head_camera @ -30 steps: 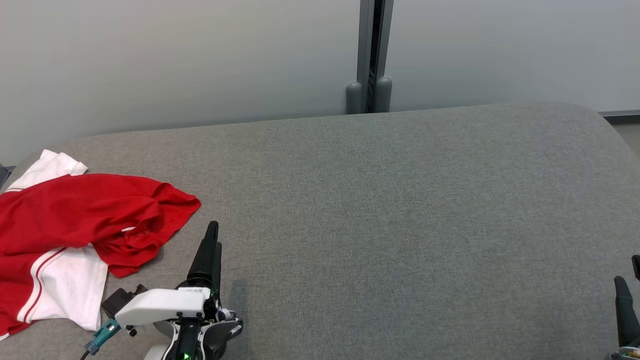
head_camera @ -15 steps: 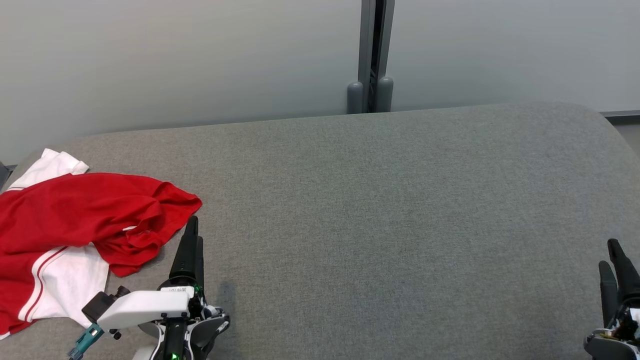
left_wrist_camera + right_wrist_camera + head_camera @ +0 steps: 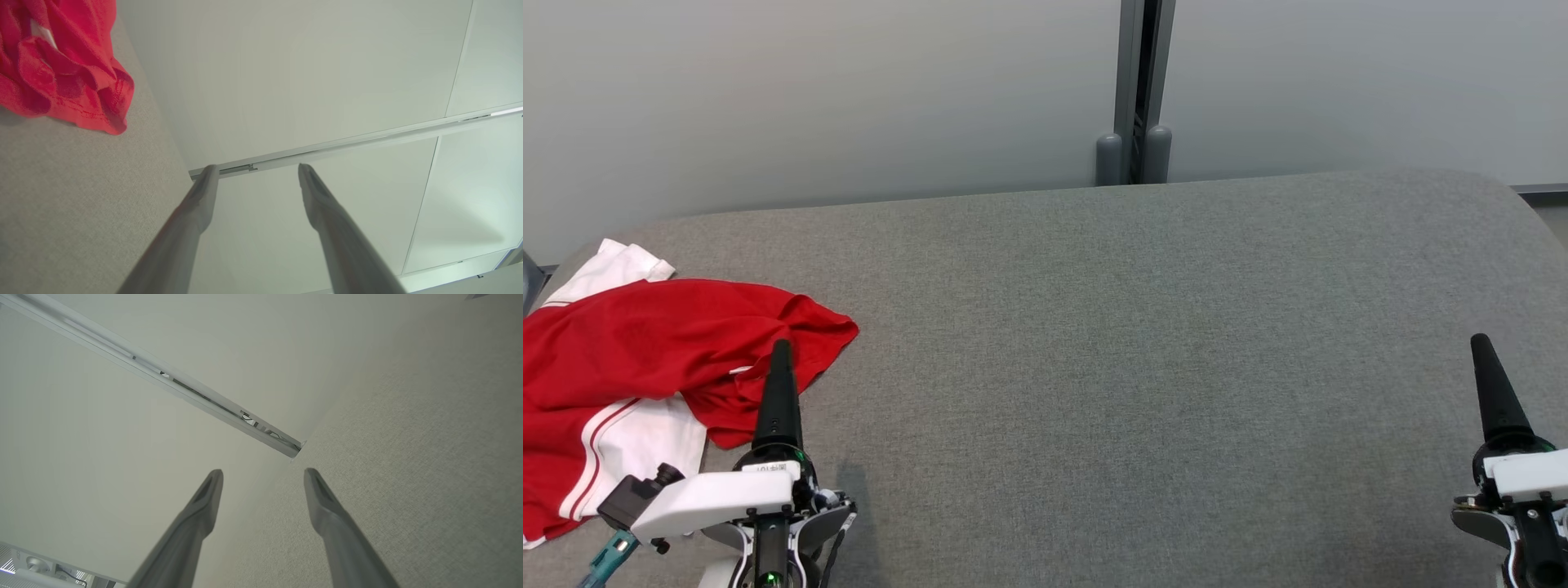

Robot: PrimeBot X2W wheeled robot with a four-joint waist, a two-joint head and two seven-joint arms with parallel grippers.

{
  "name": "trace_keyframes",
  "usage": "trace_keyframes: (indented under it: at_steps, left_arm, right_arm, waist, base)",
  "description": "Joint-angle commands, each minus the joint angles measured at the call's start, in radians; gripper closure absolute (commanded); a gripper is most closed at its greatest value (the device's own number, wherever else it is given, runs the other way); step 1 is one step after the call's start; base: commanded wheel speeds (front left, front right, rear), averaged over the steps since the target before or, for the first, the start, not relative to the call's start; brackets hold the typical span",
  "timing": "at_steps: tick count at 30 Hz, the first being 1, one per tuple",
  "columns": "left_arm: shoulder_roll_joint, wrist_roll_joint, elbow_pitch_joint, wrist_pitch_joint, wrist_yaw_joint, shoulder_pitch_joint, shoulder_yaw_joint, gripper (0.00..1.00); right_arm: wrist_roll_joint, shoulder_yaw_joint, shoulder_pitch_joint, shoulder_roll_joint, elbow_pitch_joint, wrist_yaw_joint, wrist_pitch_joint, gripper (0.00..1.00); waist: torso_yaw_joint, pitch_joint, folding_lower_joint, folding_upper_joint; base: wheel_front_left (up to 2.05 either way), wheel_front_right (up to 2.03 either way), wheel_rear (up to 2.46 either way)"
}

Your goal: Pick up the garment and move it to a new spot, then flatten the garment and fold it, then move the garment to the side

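A crumpled red and white garment (image 3: 645,359) lies at the left end of the grey padded surface (image 3: 1143,343). Its red folds (image 3: 61,65) fill the upper left of the left wrist view. My left gripper (image 3: 782,351) stands at the lower left, its fingers overlapping the garment's right edge in the head view. In the left wrist view the left gripper (image 3: 255,171) is open and empty, with the cloth off to its left. My right gripper (image 3: 1480,347) rises at the lower right, far from the garment. The right wrist view shows the right gripper (image 3: 263,475) open and empty.
A pale wall (image 3: 849,98) with a grey vertical post (image 3: 1139,90) runs behind the surface. The surface's far edge (image 3: 1094,189) curves down at both ends. The wide grey area between my two grippers is bare fabric.
My left gripper has slid left until its fingers overlap the garment's right edge. The right gripper has risen into fuller view at the lower right. The camera has shifted slightly.
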Motion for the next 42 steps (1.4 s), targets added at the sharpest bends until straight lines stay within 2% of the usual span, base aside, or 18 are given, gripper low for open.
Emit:
trace_keyframes:
  at_steps: [1, 6, 15, 23, 32, 36, 42]
  left_arm:
    - [0.003, 0.033, -0.026, -0.004, -0.002, -0.017, 0.024, 0.0]
    - [0.003, 0.115, -0.057, -0.011, -0.002, -0.014, 0.067, 0.0]
    - [0.004, 0.328, -0.137, -0.024, 0.008, -0.014, 0.118, 0.0]
    - [0.005, 0.567, -0.234, -0.034, 0.079, 0.011, 0.081, 0.0]
    - [0.005, 0.873, -0.295, -0.045, 0.153, 0.038, -0.022, 0.0]
    - [0.005, 0.958, -0.284, -0.049, 0.199, 0.052, -0.052, 0.0]
    - [0.006, 1.084, -0.221, -0.056, 0.22, 0.06, -0.099, 0.0]
  right_arm:
    - [-0.05, 0.017, -0.032, -0.017, -0.023, 0.001, -0.016, 0.0]
    - [-0.161, 0.054, -0.048, -0.022, -0.061, 0.001, -0.044, 0.0]
    - [-0.348, 0.117, -0.068, -0.033, -0.117, 0.001, -0.091, 0.0]
    - [-0.506, 0.18, -0.074, -0.037, -0.131, 0.002, -0.13, 0.0]
    - [-0.671, 0.236, -0.06, -0.038, -0.148, 0.002, -0.171, 0.0]
    - [-0.719, 0.253, -0.057, -0.033, -0.148, 0.002, -0.187, 0.0]
    - [-0.768, 0.272, -0.045, -0.023, -0.118, 0.002, -0.212, 0.0]
  waist:
    - [0.001, 0.0, 0.0, 0.0]
    - [0.004, 0.001, 0.0, 0.0]
    - [0.011, 0.004, 0.0, 0.0]
    - [0.012, 0.007, 0.0, 0.0]
    - [0.015, 0.018, 0.0, 0.0]
    - [0.015, 0.023, 0.0, 0.0]
    - [0.015, 0.026, 0.0, 0.0]
  base:
    - [0.0, 0.0, 0.0]
    - [0.0, 0.0, 0.0]
    - [0.0, 0.0, 0.0]
    - [0.0, 0.0, 0.0]
    - [0.0, 0.0, 0.0]
    - [0.0, 0.0, 0.0]
    - [0.0, 0.0, 0.0]
